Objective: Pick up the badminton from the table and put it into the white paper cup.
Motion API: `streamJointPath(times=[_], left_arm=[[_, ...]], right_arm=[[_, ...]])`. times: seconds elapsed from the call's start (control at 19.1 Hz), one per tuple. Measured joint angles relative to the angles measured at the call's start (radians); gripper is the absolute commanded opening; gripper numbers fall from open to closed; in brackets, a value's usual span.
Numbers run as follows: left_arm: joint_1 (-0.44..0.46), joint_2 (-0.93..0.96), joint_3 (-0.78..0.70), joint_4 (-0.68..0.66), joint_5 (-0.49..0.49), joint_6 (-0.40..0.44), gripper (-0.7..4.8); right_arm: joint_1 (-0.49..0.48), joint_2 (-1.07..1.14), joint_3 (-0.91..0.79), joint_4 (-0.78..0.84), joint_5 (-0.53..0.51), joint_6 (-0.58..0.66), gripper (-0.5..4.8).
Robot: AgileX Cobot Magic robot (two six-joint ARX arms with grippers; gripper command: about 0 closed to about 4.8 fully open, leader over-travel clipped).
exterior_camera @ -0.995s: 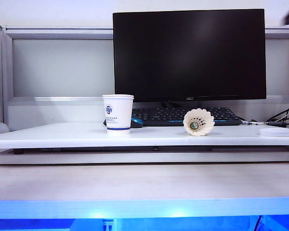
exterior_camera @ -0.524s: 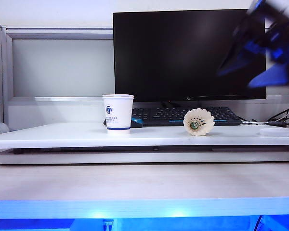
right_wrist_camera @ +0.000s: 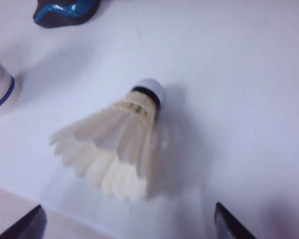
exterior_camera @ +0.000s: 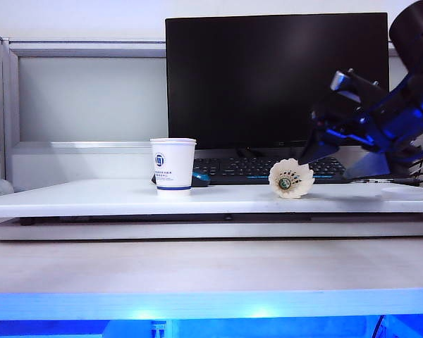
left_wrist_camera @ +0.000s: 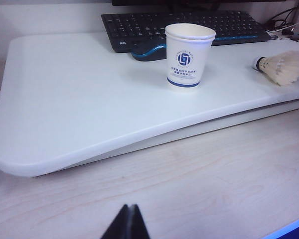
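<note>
Exterior view: a white table [exterior_camera: 92, 199] across the middle, with a dark monitor [exterior_camera: 276, 79] and a black keyboard [exterior_camera: 268, 169] behind it. On the board, left of centre, a white paper cup [exterior_camera: 173, 165] standing upright, blue logo facing the camera. To its right, well apart from it, the shuttlecock [exterior_camera: 291, 178] lying on its side on the board, open skirt toward the camera. Above and to the right of the shuttlecock, the right gripper [exterior_camera: 342, 158] tilted downward, dark and blue, fingers spread apart, holding nothing and clear of the feathers. Near the right edge of the board, a flat white disc [exterior_camera: 405, 193].

Left wrist view: left gripper [left_wrist_camera: 128, 224] low over the pale wooden desk, in front of the board; only the dark tips showing, pressed together, nothing between them. Farther off, the cup [left_wrist_camera: 189, 56] upright on the board, a blue-and-black mouse [left_wrist_camera: 148, 51] just behind it, the shuttlecock [left_wrist_camera: 283, 67] lying near the board's edge.

Right wrist view: shuttlecock [right_wrist_camera: 117, 144] lying on the white board right below, white cork end pointing away, skirt flared toward the camera. Two dark fingertips [right_wrist_camera: 25, 225] at the frame's corners, wide apart, one to each side of the skirt, not touching it. Cup's base [right_wrist_camera: 0, 87] at one edge, the mouse [right_wrist_camera: 65, 11] beyond.
</note>
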Motion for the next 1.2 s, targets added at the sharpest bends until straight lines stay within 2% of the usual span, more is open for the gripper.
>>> streamJointPath(times=[0.31,0.37,0.42,0.52,0.58,0.63,0.94,1.2], left_arm=[[0.0,0.0,0.001,-0.003,0.0,0.0,-0.05],[0.0,0.0,0.001,-0.003,0.0,0.0,-0.05],[0.0,0.0,0.001,-0.003,0.0,0.0,-0.05],[0.0,0.0,0.001,-0.004,0.0,0.0,-0.05],[0.0,0.0,0.001,-0.004,0.0,0.0,-0.05],[0.0,0.0,0.001,-0.004,0.0,0.0,-0.05],[0.0,0.0,0.001,-0.005,0.0,0.0,-0.05],[0.0,0.0,0.002,-0.005,-0.001,0.014,-0.05]], right_arm=[[0.005,0.125,0.039,0.077,0.001,0.038,4.25],[0.005,0.143,0.05,0.077,0.0,0.039,3.92],[0.006,0.161,0.072,0.081,-0.001,0.041,3.17],[0.006,0.183,0.099,0.081,-0.001,0.045,0.76],[0.006,0.184,0.102,0.08,-0.001,0.045,0.27],[0.006,0.183,0.107,0.08,-0.002,0.045,-0.01],[0.006,0.183,0.112,0.091,-0.005,0.045,-0.06],[0.006,0.154,0.112,0.092,-0.142,0.045,-0.06]])
